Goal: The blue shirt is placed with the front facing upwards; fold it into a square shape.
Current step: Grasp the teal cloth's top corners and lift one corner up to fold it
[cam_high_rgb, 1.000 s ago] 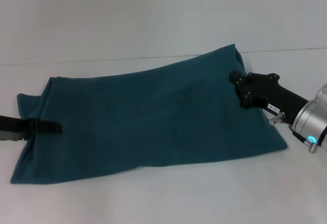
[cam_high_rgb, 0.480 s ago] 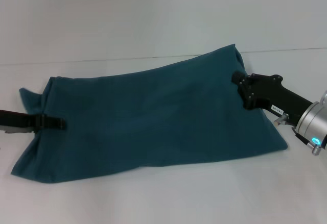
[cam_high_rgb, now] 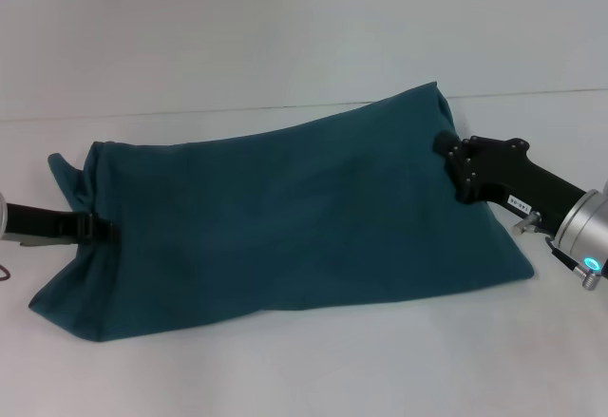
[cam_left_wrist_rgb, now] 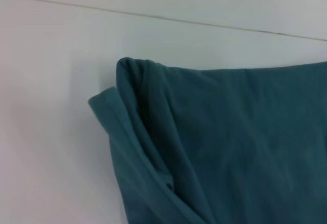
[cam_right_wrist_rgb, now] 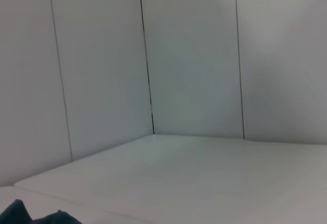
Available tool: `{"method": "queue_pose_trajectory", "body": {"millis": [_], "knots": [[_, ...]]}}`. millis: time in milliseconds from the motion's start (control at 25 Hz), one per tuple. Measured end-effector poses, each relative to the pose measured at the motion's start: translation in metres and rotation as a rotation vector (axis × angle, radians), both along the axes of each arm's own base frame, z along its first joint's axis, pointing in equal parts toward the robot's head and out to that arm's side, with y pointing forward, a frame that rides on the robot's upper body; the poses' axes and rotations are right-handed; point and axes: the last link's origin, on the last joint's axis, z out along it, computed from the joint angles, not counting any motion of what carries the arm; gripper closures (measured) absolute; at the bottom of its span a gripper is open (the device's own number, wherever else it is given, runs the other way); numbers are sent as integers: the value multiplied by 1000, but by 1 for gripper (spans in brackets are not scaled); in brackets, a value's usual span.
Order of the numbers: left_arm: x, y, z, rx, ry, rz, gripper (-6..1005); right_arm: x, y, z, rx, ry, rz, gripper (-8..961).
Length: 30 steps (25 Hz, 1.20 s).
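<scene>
The large teal-blue cotton shirt (cam_high_rgb: 285,213) lay plain side up on the white surface (cam_high_rgb: 285,37), long axis left-right; left tool (cam_high_rgb: 95,230) at its left edge, right tool (cam_high_rgb: 446,146) at the far-right edge, grips indiscernible

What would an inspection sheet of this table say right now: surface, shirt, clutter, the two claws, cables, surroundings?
Surface: white table, with a seam line across its far side.
Job's things: blue shirt lying as a wide folded band, plain side up; no lettering visible.
Clutter: nothing seen.
Grippers: left gripper at the shirt's left edge; right gripper at its far right end.
Cables: a thin dark one beside the left arm's wrist.
Surroundings: pale panelled wall behind the table.
</scene>
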Motion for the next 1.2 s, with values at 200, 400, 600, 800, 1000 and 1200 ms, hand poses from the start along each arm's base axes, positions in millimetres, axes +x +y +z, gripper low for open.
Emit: {"method": "queue_pose_trajectory", "body": {"millis": [200,400,600,800,1000,1200], "knots": [[2,1,-4,-9,30,-14,728,-1,-3,1,1,22,9,940],[3,3,-5,-3,39,-20,867,0,-5,4,2,35,10,939],[11,4,-1,12,49,-48,941,2,-7,5,3,46,5,939],[14,2,4,11,46,-44,986,3,-8,5,1,51,-1,939],[26,-4,18,48,52,-79,985,3,-8,3,6,49,-2,939],[35,-9,24,53,42,-101,985,-6,-5,-7,0,41,15,938]]}}
